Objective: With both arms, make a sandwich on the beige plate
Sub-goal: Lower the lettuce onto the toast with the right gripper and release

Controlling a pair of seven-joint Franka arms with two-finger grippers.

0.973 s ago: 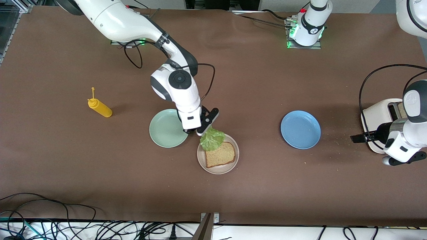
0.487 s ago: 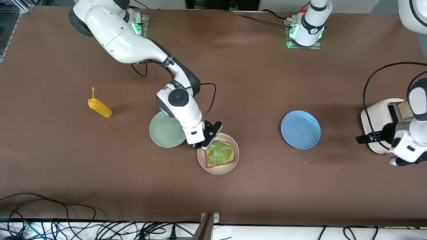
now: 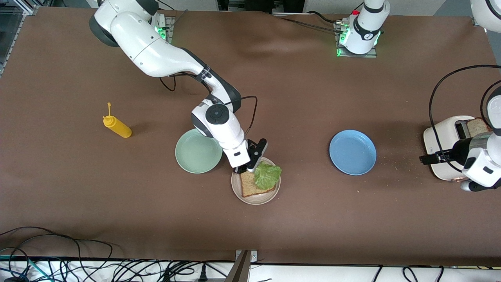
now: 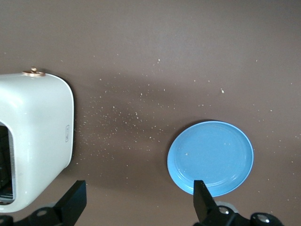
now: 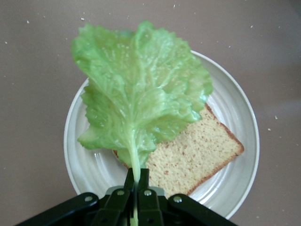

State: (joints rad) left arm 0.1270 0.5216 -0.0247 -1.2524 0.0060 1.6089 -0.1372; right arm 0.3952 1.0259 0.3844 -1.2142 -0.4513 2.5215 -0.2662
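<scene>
Right gripper (image 5: 136, 188): I see it pinched on the lettuce (image 5: 141, 89) stem, over the beige plate (image 3: 238, 190).
Bread (image 3: 250, 186): on the plate, part hidden under the leaf.
Left gripper (image 4: 138, 207): fingers apart, over the table beside the toaster (image 3: 444, 137); its tips are in view.

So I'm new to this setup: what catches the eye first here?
The right tool is shut on the stem of a crinkled green lettuce leaf, dangling it over a brown bread slice on the round beige plate. At the left arm's end, a second slice pokes from a white toaster.
</scene>
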